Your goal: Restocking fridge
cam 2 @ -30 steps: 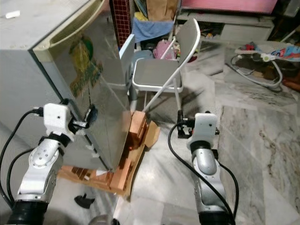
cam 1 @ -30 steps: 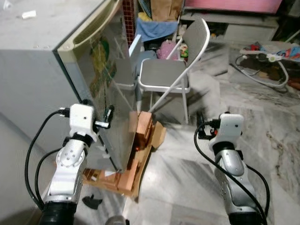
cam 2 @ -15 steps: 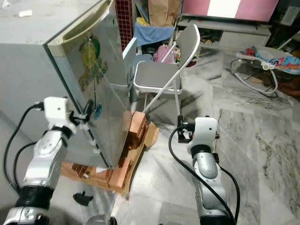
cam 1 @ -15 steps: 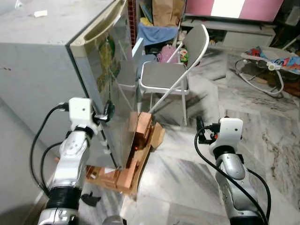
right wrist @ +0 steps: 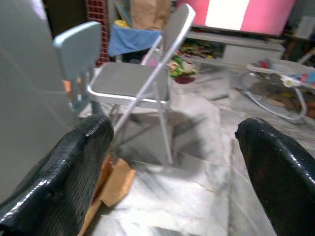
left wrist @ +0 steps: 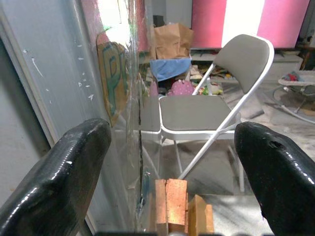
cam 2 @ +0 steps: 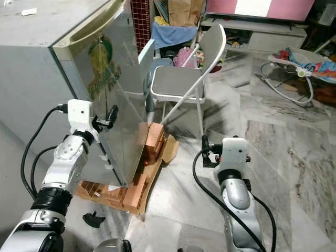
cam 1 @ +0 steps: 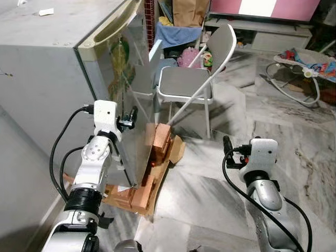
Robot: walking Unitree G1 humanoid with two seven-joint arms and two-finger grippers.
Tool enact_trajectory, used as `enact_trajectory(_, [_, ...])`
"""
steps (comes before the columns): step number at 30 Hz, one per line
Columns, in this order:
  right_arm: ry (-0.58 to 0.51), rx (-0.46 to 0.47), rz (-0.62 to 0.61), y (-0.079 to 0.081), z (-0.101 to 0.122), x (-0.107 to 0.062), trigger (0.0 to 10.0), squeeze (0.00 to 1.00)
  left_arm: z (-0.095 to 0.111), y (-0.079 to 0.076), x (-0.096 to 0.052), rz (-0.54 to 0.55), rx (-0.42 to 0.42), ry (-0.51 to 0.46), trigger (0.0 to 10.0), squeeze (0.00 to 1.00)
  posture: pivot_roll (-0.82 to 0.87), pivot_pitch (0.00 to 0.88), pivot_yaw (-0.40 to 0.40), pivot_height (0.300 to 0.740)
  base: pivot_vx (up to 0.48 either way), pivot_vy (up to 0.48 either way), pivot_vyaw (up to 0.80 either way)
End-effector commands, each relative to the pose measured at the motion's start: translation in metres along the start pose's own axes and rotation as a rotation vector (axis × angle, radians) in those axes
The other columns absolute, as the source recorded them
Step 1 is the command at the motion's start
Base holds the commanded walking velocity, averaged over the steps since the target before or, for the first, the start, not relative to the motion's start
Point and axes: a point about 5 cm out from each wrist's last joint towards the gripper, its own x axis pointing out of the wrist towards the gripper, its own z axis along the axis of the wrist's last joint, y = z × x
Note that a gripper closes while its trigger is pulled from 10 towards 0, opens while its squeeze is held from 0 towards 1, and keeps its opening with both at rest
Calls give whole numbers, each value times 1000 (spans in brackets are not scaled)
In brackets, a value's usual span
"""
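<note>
Marble floor, cluttered room. Closed grey fridge [cam 1: 58, 68] stands at 10 o'clock, door edge vertical, just ahead of left end effector [cam 1: 130, 117], fingers spread. Right end effector [cam 2: 207, 155], also spread, sits well apart.

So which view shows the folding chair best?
The left wrist view: the folding chair sits large and sharp, seat and back whole. Both eye views show it smaller beside the fridge; the right wrist view shows it blurred.
</note>
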Motion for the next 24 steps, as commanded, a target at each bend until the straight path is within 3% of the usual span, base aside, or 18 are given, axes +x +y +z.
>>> enact_trajectory(1, [-6,7,3,0,4,-1,10000,0,1,7,-5,24,-3,-8,10000,0,-3,67,19,740,0,0,0])
enact_trajectory(5, [-1,11,10,1,3,0,10000,0,-6,8,-15,37,4,7,10000,0,6,69,15,740,0,0,0])
enact_trajectory(8, [7,13,28,4,3,0,10000,0,-13,18,-19,90,4,32,10000,0,11,70,10,740,0,0,0])
enact_trajectory(11, [9,14,34,5,3,1,10000,0,-9,22,-11,102,0,35,10000,0,9,67,9,740,0,0,0])
enact_trajectory(17, [9,16,33,5,4,0,10000,0,0,12,9,59,-25,29,10000,0,-6,65,15,740,0,0,0])
enact_trajectory(24, [11,10,7,0,5,-4,10000,0,14,-15,28,-83,-20,4,10000,0,-24,64,25,740,0,0,0])
